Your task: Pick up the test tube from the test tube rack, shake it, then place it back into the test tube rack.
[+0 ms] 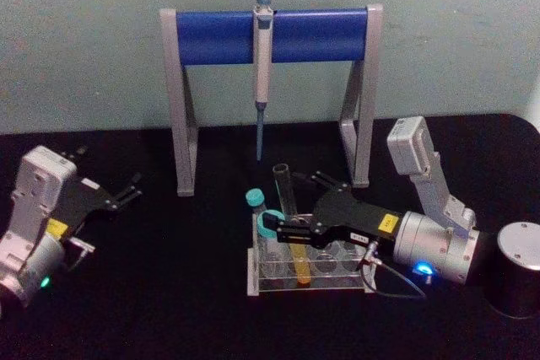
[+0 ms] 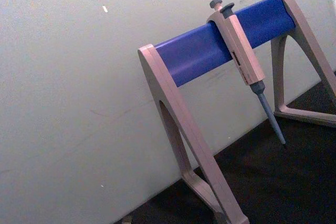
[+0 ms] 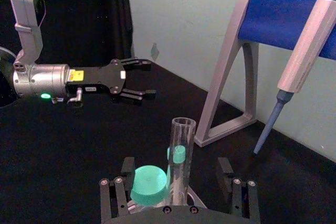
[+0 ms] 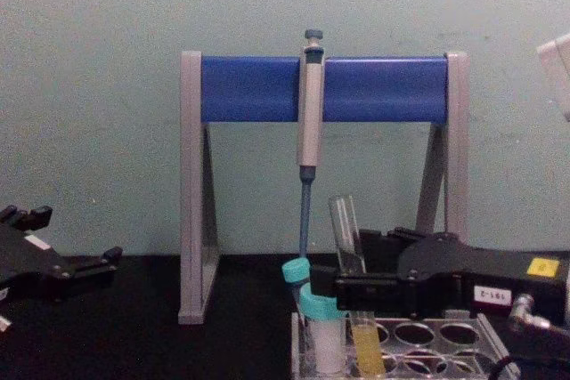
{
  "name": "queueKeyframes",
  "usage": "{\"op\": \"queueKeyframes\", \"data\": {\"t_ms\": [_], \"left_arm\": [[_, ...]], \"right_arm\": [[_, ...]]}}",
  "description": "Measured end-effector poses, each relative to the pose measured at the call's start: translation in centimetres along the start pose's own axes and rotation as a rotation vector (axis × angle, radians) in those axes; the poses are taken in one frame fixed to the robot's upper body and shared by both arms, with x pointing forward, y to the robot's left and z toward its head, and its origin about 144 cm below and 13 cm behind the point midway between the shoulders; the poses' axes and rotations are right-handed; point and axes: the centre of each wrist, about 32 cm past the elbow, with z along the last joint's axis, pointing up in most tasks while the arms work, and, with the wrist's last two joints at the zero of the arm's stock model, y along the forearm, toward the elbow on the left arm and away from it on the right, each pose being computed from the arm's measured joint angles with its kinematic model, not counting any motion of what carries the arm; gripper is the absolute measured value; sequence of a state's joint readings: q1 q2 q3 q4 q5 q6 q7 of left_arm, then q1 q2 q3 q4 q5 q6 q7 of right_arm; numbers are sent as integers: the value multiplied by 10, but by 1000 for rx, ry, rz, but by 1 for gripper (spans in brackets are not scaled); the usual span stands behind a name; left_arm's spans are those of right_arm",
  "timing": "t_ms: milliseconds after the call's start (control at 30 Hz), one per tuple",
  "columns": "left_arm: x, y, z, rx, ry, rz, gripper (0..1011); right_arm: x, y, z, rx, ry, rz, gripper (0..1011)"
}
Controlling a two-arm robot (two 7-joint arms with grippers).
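Surface: a flat black surface (image 1: pixel 169 301) carries everything.
Room: a plain pale grey-green wall (image 1: pixel 84 40) stands close behind the surface.
Stand: a tall pipette stand with grey legs and a blue crossbar (image 1: pixel 211 37) is at the back, and a grey pipette with a blue tip (image 1: pixel 262 65) hangs from the middle of the bar.
Rack: the low clear plastic test tube rack with round holes (image 1: pixel 331 282) lies in front of the stand.
Capped tube: a short tube with a teal cap (image 1: pixel 256 200) stands at the rack's left end.
Test tube: the long, uncapped clear glass test tube (image 1: pixel 285 191) has its round bottom and yellow liquid down in a rack hole. It stands tilted, with its open mouth leaning to the left.
Right pincer: the black right pincer (image 3: pixel 176 169) reaches in over the rack from the right. It is spread wide, with one finger (image 3: pixel 227 174) on each side of the test tube. In the right wrist view neither finger presses the glass.
Left pincer: the left pincer (image 1: pixel 131 190) is spread and holds nothing, parked well apart on the left of the surface.
Cylinder: a dark cylinder with a grey top (image 1: pixel 519 267) stands at the right edge.
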State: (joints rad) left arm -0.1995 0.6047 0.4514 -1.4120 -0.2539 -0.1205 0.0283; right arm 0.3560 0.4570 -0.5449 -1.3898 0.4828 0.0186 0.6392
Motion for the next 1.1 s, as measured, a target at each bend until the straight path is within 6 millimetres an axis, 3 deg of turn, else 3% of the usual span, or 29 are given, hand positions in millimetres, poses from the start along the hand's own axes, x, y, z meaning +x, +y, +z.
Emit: {"op": "queueKeyframes", "data": {"t_ms": [267,1000,1100], "left_arm": [[0,0,0,0,0,0,1001],[0,0,0,0,0,0,1001],[0,0,0,0,0,0,1001]], "right_arm": [[0,0,0,0,0,-1,924],[0,0,0,0,0,-1,232],[0,0,0,0,0,-2,229]]}}
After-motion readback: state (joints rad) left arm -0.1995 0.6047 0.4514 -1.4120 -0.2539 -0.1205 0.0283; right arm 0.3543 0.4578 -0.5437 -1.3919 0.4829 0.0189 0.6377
